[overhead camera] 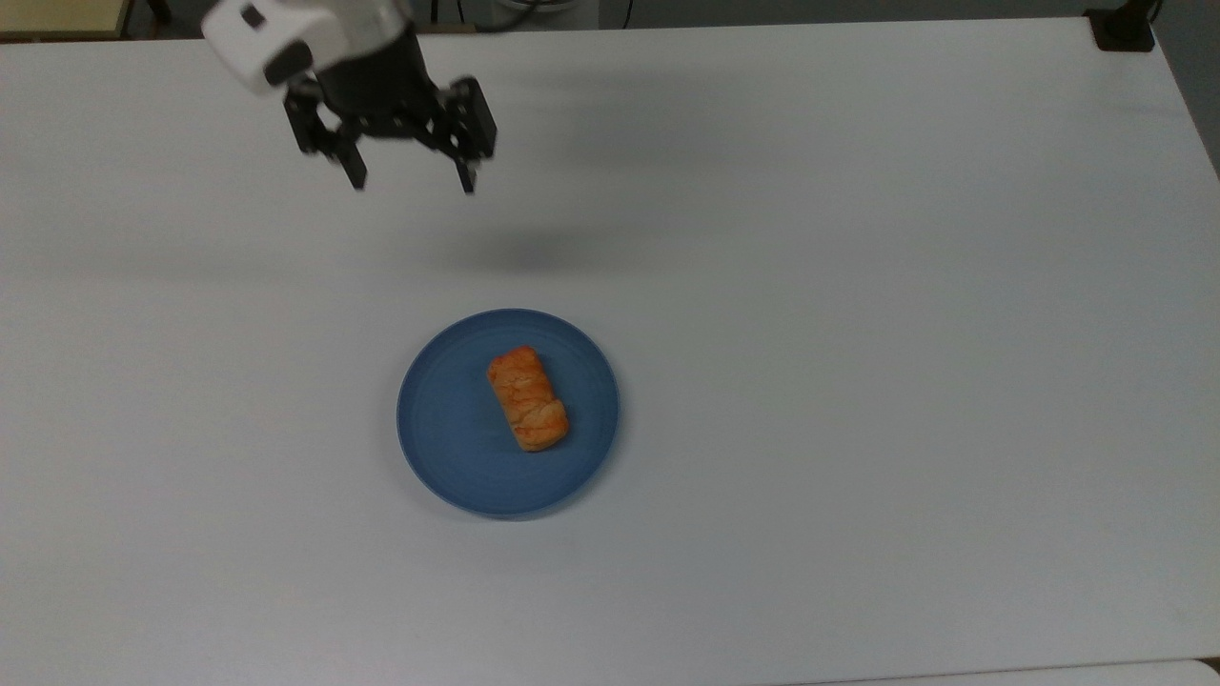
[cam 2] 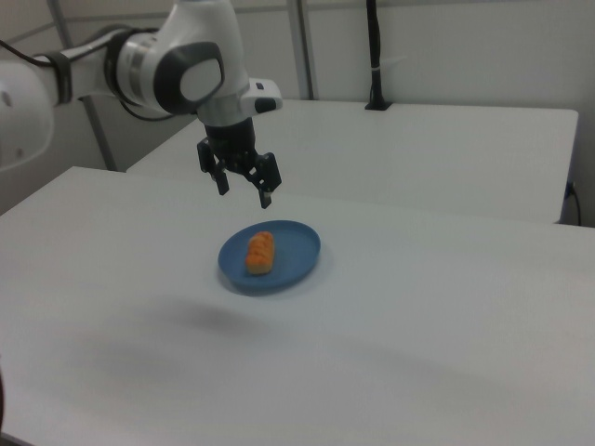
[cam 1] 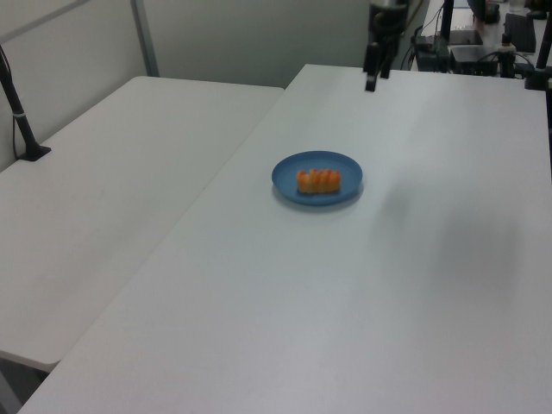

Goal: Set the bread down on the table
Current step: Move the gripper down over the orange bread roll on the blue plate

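Bread (overhead camera: 528, 398) lies near the middle of a blue plate (overhead camera: 448, 448) on the white counter (overhead camera: 858, 381), long axis slightly diagonal in the top view (crust orange, pale-streaked). Beyond the plate, toward the top view's upper left, the gripper (overhead camera: 412, 181) hangs in the air above the counter, fingers spread wide, holding nothing.

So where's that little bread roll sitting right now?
The bread lies on the blue plate, slightly toward the top view's right of the plate's middle, on the white table. The open pincer hangs in the air, apart from it.
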You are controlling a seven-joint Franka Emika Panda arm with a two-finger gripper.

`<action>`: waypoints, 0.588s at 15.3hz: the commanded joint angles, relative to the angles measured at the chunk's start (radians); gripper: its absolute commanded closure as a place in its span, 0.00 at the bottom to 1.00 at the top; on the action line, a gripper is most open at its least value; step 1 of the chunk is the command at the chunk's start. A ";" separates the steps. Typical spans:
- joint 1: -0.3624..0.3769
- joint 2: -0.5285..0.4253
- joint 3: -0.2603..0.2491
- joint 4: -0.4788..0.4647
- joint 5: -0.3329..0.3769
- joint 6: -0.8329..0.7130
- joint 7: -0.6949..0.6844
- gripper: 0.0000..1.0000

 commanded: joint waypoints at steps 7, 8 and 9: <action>0.106 0.320 -0.011 0.107 0.011 0.311 -0.038 0.00; 0.112 0.337 -0.010 0.105 0.008 0.335 -0.039 0.00; 0.117 0.349 -0.010 0.102 0.006 0.352 -0.039 0.00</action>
